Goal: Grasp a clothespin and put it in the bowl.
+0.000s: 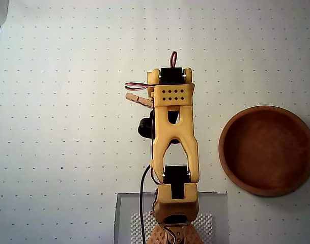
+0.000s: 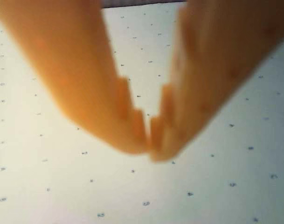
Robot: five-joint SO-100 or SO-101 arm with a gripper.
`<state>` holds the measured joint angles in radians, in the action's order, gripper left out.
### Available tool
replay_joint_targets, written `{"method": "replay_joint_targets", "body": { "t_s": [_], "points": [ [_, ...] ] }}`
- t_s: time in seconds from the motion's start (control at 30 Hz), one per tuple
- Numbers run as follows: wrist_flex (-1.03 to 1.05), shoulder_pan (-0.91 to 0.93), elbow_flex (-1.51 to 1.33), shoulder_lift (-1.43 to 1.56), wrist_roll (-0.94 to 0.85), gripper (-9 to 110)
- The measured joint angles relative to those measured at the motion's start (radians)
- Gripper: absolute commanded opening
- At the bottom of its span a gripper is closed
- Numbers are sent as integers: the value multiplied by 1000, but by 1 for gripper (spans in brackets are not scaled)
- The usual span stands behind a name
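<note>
Clothespin [image 1: 139, 100] lies nearly left-right in the overhead view, beside the arm [image 1: 173, 132].

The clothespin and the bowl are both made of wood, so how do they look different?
The clothespin is a thin, pale tan stick; the bowl is round, reddish-brown and much wider. In the overhead view the clothespin pokes out from under the arm, partly hidden, while the bowl sits in full view to the right, empty. Both look wooden and rest on the dotted table.
</note>
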<state>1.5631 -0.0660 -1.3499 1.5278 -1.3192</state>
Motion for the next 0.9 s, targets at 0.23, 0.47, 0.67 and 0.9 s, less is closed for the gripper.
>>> {"method": "replay_joint_targets", "body": {
  "t_s": [0.23, 0.47, 0.67, 0.9],
  "points": [
    [0, -44, 2, -60, -201, -3],
    [-17, -121, 2, -155, -259, -3],
    [-20, -186, 2, -160, -268, -3],
    [-20, -209, 2, -160, -268, -3]
  ]
}}
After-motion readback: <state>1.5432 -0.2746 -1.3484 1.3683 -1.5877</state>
